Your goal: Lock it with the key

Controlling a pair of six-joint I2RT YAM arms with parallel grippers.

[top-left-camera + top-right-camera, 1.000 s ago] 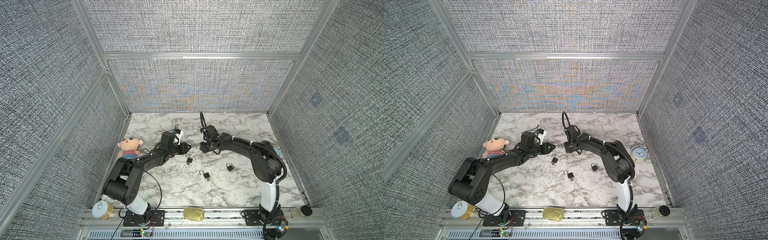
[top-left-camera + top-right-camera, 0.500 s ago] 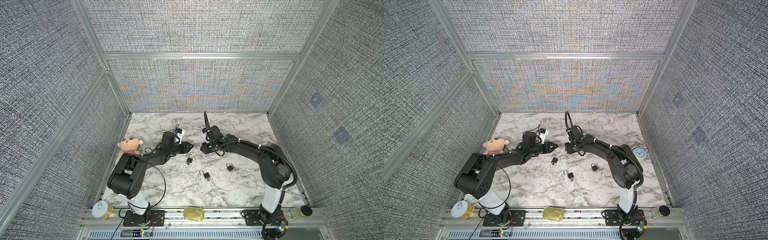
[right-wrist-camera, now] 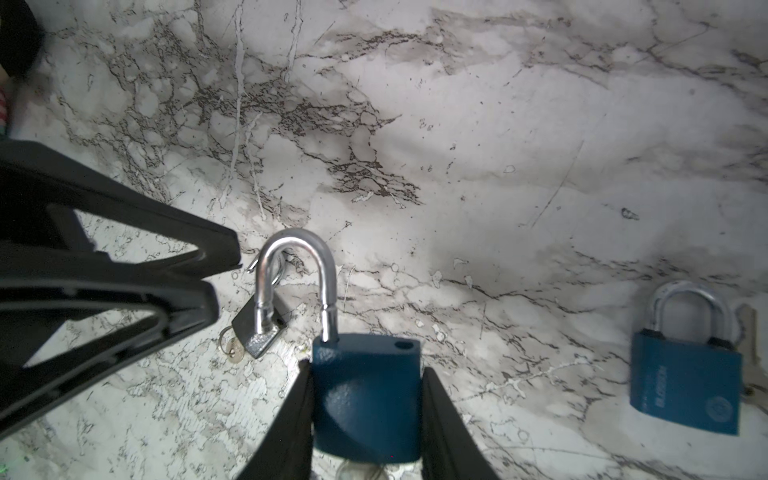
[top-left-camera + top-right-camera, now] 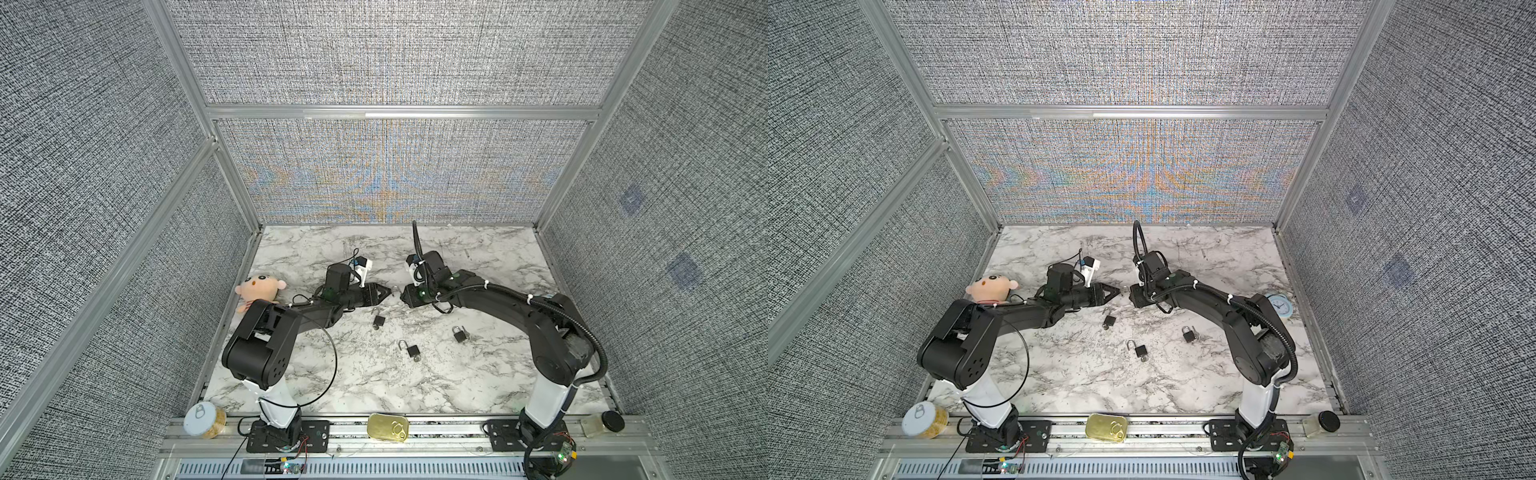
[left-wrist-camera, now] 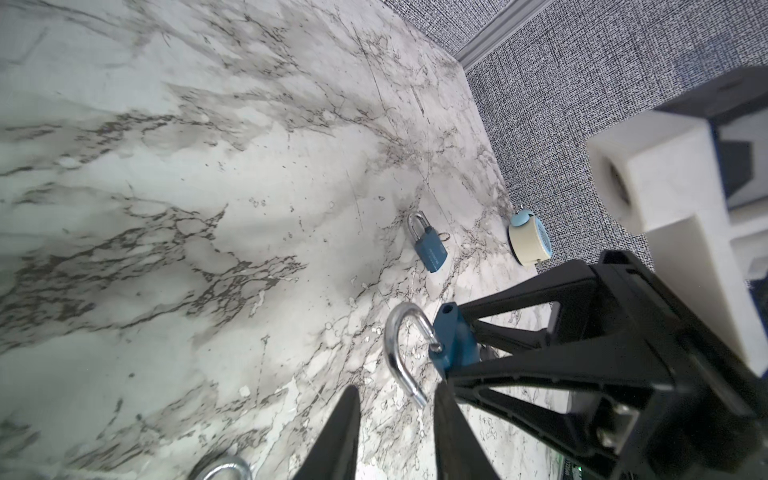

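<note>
Padlock (image 3: 365, 390), blue, shackle swung open, held above marble table (image 3: 498, 166) mid-workspace, body clamped by right gripper (image 3: 366, 370). Left gripper (image 5: 395, 390) faces it, tips just beside free shackle end, jaws narrowly apart, nothing seen between them. Three more padlocks (image 4: 412, 350) lie on table nearby; grey one under held shackle has key (image 3: 236, 353) at its base. Front rail: pull-tab can (image 4: 205, 419), lid on, yellow contents visible through wall; gold flat tin (image 4: 387, 427), sealed, contents hidden; black-lidded jar (image 4: 602, 423), contents unclear.
</note>
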